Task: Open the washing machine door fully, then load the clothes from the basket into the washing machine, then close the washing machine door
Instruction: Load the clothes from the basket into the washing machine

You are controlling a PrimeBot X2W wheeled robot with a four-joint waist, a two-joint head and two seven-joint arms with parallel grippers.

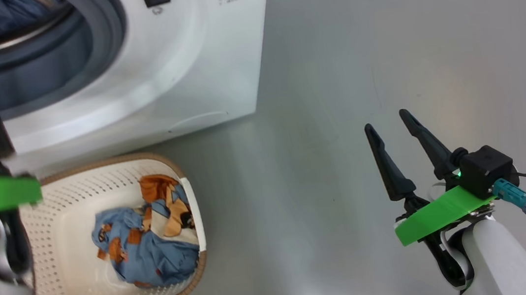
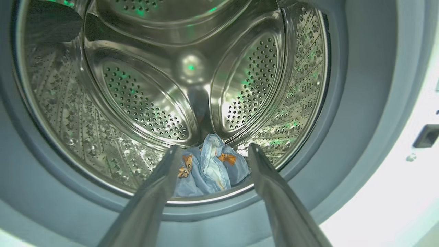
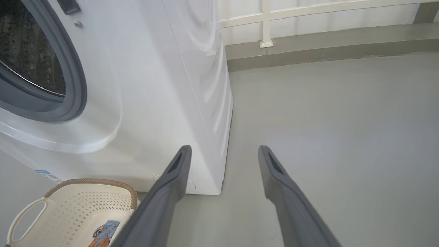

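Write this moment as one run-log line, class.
stage: loading | left end effector: open, pointing into drum | right end effector: open, above floor | drum load: patterned garment | basket: clothes inside

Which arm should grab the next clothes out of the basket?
Left. The left gripper is open at the drum mouth, one garment already inside, and the basket with the remaining clothes sits close by that arm. The right gripper, also open, hangs over the floor, well off to the side.
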